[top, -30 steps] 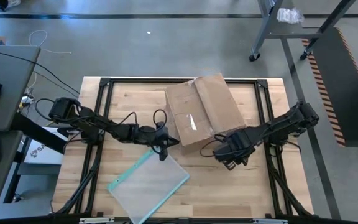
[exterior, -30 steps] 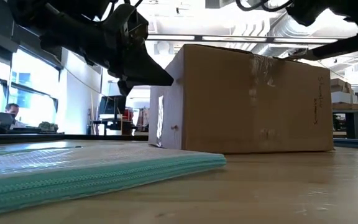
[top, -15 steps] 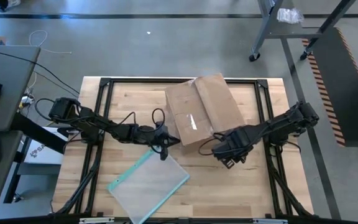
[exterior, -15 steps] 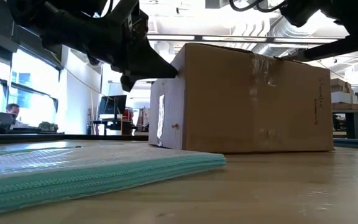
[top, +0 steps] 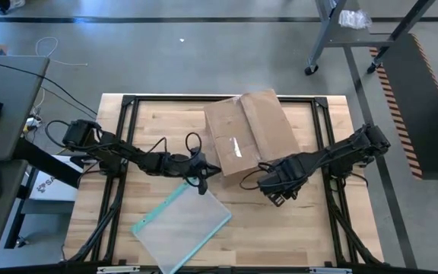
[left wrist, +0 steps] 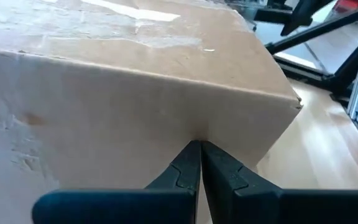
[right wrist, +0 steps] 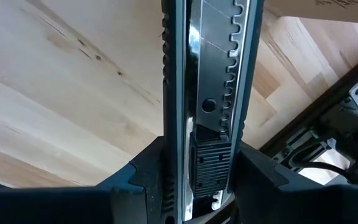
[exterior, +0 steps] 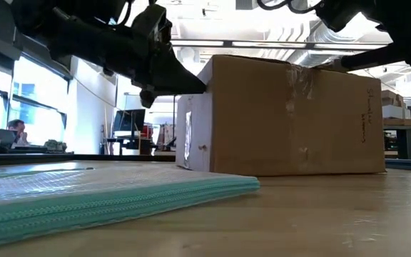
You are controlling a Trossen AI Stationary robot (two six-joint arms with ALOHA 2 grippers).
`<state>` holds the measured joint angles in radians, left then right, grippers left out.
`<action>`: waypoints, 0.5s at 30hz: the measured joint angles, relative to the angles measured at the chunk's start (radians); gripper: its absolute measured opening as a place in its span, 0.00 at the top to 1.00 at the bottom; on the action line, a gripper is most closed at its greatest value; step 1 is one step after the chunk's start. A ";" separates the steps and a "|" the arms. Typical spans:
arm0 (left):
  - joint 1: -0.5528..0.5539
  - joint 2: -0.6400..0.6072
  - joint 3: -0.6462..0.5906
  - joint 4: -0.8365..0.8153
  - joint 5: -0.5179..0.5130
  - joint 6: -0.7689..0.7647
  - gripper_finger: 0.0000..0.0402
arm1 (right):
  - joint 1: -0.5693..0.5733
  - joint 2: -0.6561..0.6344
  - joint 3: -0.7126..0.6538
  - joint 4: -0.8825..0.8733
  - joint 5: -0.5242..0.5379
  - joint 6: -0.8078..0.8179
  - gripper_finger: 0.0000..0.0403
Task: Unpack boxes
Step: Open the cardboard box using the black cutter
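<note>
The brown cardboard box stands on the table's far middle, clear tape on its top seam. My left gripper is shut, its tips against the box's near left corner. My right gripper hovers by the box's near right corner, pointing down, shut on a dark utility knife. My left gripper presses its shut fingertips against the box's side wall just below the top edge. The fingers come from the table's left, nearly level, slanting a little down. The box rests flat on the table. My right gripper pinches the utility knife's body at the slider between its two fingers. The knife lies across the fingers, roughly level above the table, lifted clear of the wood.
A flat clear pouch with a teal zipper edge lies on the near left of the table, close in front of the low camera. Black frame rails border the tabletop. Bare wood lies near and right of the box.
My left gripper has tipped its fingertips up and moved in against the box's upper corner. The box has slid a little toward the table's right under it. The right gripper keeps its hold on the knife.
</note>
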<state>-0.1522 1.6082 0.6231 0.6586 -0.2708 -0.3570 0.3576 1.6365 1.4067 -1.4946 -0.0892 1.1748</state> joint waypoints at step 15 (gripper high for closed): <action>0.003 0.055 0.029 0.036 0.010 -0.006 1.00 | 0.000 0.022 -0.001 -0.013 -0.026 -0.071 0.69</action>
<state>-0.1490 1.6630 0.6521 0.6949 -0.2605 -0.3634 0.3573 1.6585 1.4059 -1.5077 -0.1148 1.1035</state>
